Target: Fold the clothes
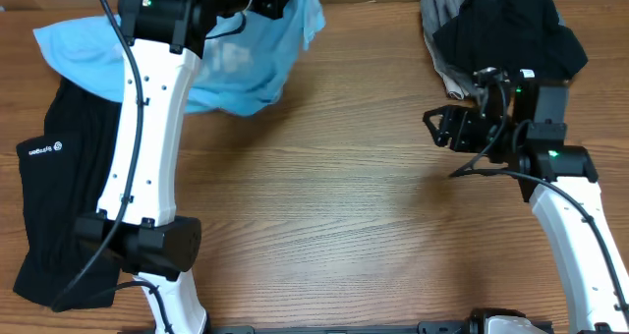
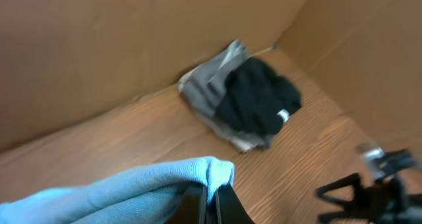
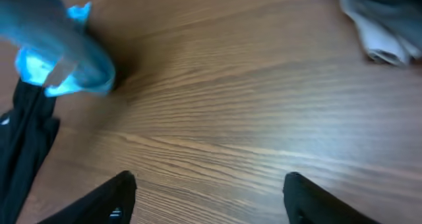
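Observation:
A light blue T-shirt (image 1: 251,64) with white print hangs bunched at the far left of the table. My left gripper (image 2: 214,201) is shut on an edge of it (image 2: 145,191) and holds it up. A long black garment (image 1: 59,196) with a small white logo lies at the left edge. A pile of black and grey clothes (image 1: 501,29) sits at the far right and also shows in the left wrist view (image 2: 254,102). My right gripper (image 1: 437,128) is open and empty over bare wood in front of that pile; its fingers (image 3: 208,197) are spread wide.
The wooden table (image 1: 344,206) is bare in the middle. Brown cardboard walls (image 2: 99,46) rise behind the table's far edge. The right wrist view shows the blue shirt (image 3: 59,53) and black garment (image 3: 26,145) at its left.

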`<act>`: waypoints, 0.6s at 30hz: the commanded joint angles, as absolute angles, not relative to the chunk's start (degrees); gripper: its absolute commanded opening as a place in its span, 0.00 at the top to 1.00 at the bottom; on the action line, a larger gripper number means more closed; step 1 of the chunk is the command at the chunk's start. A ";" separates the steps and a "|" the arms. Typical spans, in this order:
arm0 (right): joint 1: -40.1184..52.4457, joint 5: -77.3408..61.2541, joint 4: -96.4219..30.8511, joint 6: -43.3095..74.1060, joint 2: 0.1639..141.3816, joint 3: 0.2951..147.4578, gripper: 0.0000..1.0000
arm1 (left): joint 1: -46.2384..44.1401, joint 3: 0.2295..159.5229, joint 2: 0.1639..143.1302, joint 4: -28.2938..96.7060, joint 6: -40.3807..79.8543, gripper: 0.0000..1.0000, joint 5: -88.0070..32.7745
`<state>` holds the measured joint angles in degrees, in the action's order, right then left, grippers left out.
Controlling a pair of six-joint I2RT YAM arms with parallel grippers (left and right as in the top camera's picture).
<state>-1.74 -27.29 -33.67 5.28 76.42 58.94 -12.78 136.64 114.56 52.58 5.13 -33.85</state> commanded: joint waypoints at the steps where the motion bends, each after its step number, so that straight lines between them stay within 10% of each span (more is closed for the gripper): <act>1: 1.61 -28.80 -31.79 4.29 77.03 60.12 0.23 | -15.88 139.31 114.59 49.36 9.52 0.96 -37.54; 18: 8.58 -28.82 -18.70 9.63 88.53 60.07 0.18 | -22.52 140.97 114.52 33.95 19.64 0.96 -37.54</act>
